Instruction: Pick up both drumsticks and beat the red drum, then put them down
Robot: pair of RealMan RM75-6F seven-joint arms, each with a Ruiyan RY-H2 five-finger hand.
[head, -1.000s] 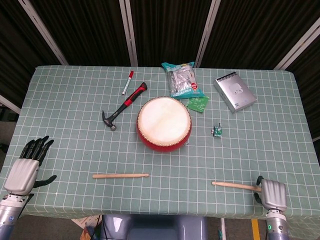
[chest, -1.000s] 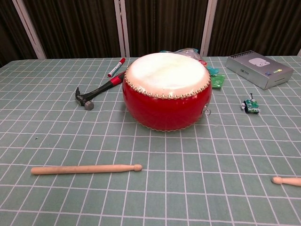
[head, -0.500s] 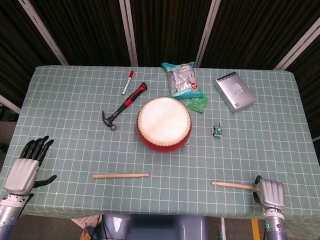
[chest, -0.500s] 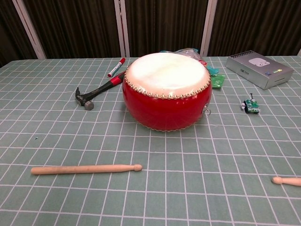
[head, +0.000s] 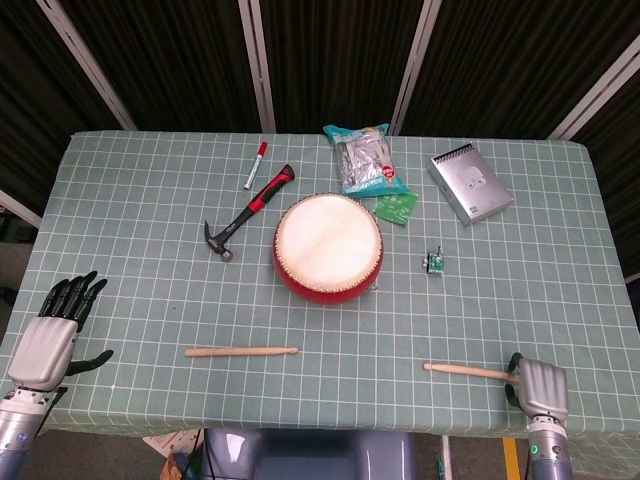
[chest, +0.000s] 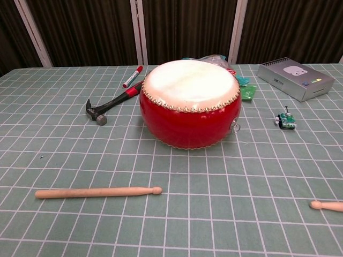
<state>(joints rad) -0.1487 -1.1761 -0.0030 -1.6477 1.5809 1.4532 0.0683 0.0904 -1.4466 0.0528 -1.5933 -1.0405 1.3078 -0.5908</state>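
Nearby — hammer (head: 247, 213), marker (head: 256, 164), toy (head: 434, 262).

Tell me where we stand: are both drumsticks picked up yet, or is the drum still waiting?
Done: nothing visible yet. In hand: the right hand is at the butt of the right drumstick, which lies flat on the table; whether it grips it cannot be told. The left hand is open, well apart from the left drumstick. Left: lift both sticks, beat the red drum, set them down.
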